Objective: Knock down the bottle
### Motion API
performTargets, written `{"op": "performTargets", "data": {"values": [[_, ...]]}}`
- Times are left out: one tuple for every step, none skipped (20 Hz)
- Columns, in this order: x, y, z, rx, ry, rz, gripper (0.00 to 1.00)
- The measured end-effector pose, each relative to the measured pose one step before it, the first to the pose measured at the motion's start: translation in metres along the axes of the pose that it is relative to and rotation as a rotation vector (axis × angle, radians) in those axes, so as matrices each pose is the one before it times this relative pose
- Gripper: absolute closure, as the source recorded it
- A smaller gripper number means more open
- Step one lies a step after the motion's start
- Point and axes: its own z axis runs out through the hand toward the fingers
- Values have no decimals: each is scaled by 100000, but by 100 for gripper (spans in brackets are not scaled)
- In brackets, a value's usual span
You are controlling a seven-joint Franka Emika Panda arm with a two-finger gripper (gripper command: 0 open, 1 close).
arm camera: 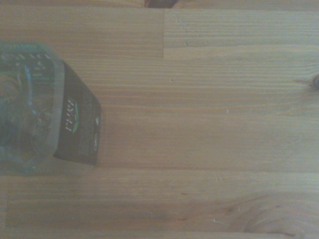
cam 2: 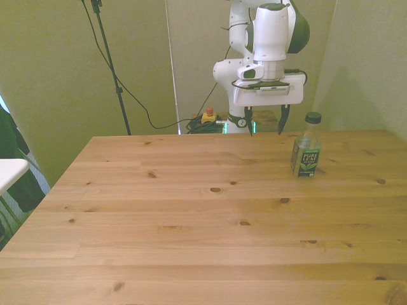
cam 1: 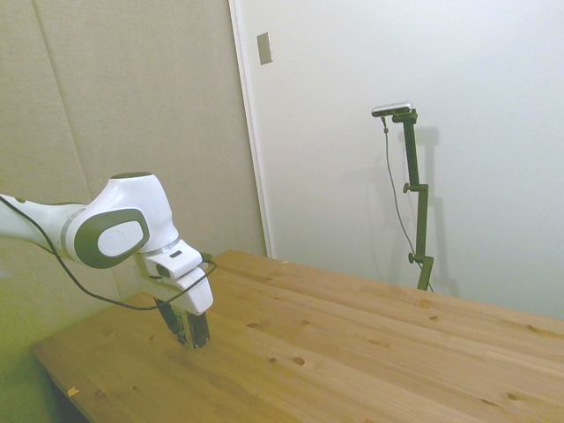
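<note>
Front view: bottle (cam 2: 306, 145) stands upright on the counter (cam 2: 191, 210), near the far edge, toward the front view's right, dark cap on top, green-and-white label facing the camera. Gripper (cam 2: 266, 122) hangs above the counter's far edge, just beside the bottle on the front view's left, not touching it; jaws spread apart w/ nothing between them. Side view: gripper (cam 1: 192, 333) sits low over the counter (cam 1: 352, 352), fingertips close to the wood; bottle partly visible there. Wrist view: bottle (arm camera: 45, 109) shows blurred at the frame edge, clear body w/ dark label, on bare wood planks (arm camera: 209, 124).
</note>
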Motion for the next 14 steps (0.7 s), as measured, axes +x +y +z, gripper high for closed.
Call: {"op": "performTargets", "data": {"values": [[32,10,38,-80,-36,22,0],[3,159,188,-395,-295,134,0],[-122,152,218,-581,-509,-22,100],[-383,-3,144,-202,-251,-41,100],[-652,-185,-29,67,119,506,100],[-865,-326,-220,38,468,1034,100],[-1041,-416,-444,239,818,1257,100],[-1173,-450,-569,418,1014,1504,100],[-1179,-399,-622,368,1173,1244,100],[-1060,-391,-662,704,1237,772,100],[-970,-383,-580,492,1093,889,100],[-810,-397,-413,494,896,904,100],[-727,-442,-316,461,770,854,100],[-579,-479,-292,404,668,822,100]]}}
